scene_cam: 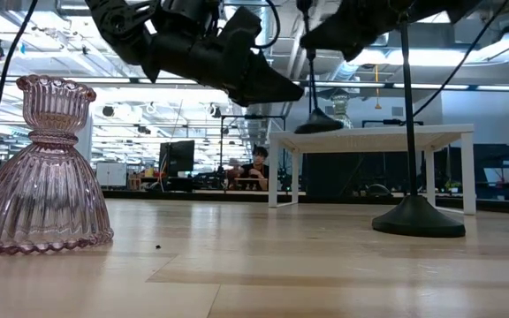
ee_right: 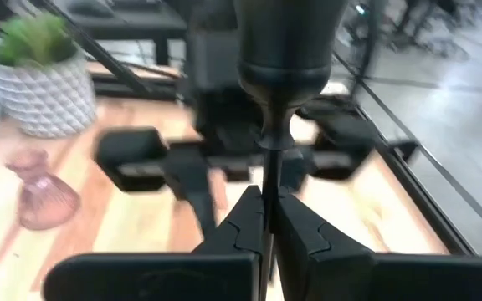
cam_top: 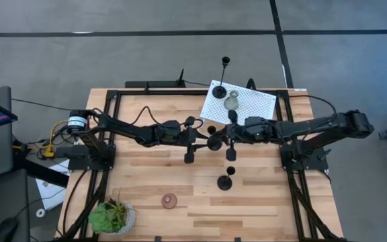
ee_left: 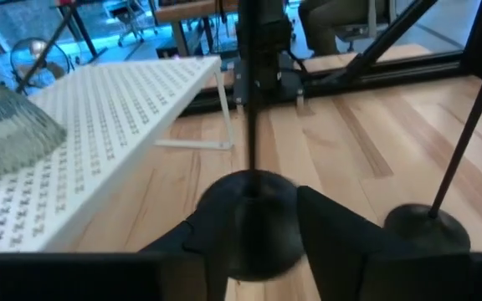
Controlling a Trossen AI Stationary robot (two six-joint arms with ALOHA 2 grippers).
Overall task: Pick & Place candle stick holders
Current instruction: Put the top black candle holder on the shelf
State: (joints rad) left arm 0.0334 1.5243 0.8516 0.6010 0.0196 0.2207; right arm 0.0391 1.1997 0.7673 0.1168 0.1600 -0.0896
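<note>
A tall thin black holder [cam_top: 213, 143] is between my two grippers over the table's middle. My left gripper [ee_left: 253, 230] is open near its round base and my right gripper [ee_right: 268, 221] is shut on its stem. A second tall black holder [cam_top: 226, 181] stands on its base on the table nearer the front. A third [cam_top: 218, 90] stands on the white perforated stand [cam_top: 250, 104], beside the grey-green squat holder [cam_top: 232, 102]. The pinkish squat holder [cam_top: 170, 199] stands near the front edge. My left gripper has the holder's round base [ee_left: 249, 219] just beyond its two open fingers. The fingers come about level from the table's left. The stem [ee_left: 249, 125] rises upright from the base. My right gripper pinches the thin stem [ee_right: 268, 180] between its two fingers, a little below the cup top [ee_right: 287, 50]. The fingers come about level from the table's right and lie across the stem. The holder stands upright in the hold.
A small green potted plant [cam_top: 113, 216] stands at the front left corner. The white stand takes up the far right of the table. Bare wood lies at the front right and between the pinkish holder and the plant.
</note>
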